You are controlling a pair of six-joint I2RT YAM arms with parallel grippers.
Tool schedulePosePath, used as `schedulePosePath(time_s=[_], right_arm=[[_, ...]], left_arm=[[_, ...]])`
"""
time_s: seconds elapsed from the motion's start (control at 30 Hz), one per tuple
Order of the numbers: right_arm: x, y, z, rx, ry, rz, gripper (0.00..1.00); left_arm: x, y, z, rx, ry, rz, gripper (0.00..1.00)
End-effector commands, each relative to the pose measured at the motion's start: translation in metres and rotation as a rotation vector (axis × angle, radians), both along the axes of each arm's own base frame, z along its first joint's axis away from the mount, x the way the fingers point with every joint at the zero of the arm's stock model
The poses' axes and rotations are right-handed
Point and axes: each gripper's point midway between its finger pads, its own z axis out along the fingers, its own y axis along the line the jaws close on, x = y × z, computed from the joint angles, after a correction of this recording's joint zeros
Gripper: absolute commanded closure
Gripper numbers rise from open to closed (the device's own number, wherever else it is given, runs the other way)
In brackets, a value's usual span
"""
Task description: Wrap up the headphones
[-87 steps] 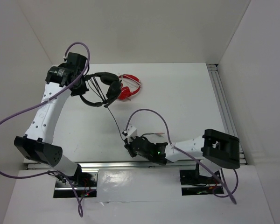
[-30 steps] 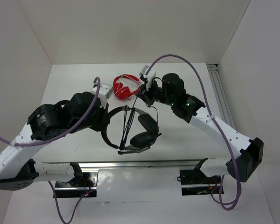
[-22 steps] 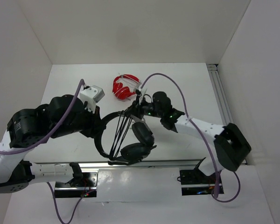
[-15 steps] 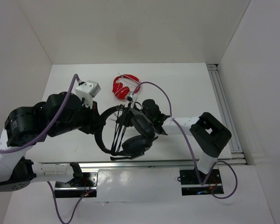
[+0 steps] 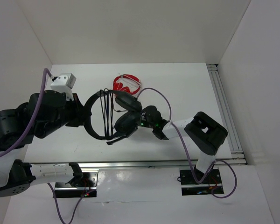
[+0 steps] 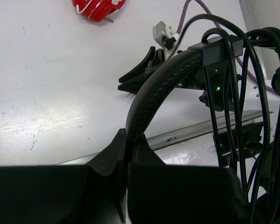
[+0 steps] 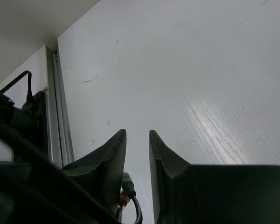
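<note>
Caught mid-winding: headphones at frame centre.
Pinched fast at the headband by left gripper; wound with several turns of cable across the band; flanked rightward by right gripper, jaws parted narrowly, gripping nothing evident. Needed next, likely: regrasp of loose cable, another turn. Noted upper centre, apart and no obstruction: red headphones.
</note>
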Motion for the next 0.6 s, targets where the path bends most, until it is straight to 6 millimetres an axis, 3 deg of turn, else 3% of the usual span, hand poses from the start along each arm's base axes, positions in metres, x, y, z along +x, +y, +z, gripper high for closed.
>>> schedulePosePath(time_s=[0.0, 0.1, 0.2, 0.3, 0.57], right_arm=[[0.000, 0.008, 0.031, 0.094, -0.082, -0.003, 0.66], [0.002, 0.007, 0.031, 0.093, -0.083, -0.015, 0.76], [-0.003, 0.000, 0.014, 0.058, -0.053, -0.024, 0.74], [-0.009, -0.002, 0.015, 0.074, -0.068, -0.024, 0.67], [-0.013, -0.008, 0.006, 0.065, -0.066, -0.047, 0.86]], left_arm=[[0.007, -0.007, 0.014, -0.087, -0.025, 0.039, 1.00], [0.009, 0.001, 0.015, -0.085, -0.040, 0.078, 1.00], [0.011, 0.007, 0.015, -0.096, -0.048, 0.119, 1.00], [0.012, 0.012, 0.015, -0.103, -0.052, 0.147, 1.00], [0.015, 0.009, 0.007, -0.094, -0.033, 0.169, 1.00]])
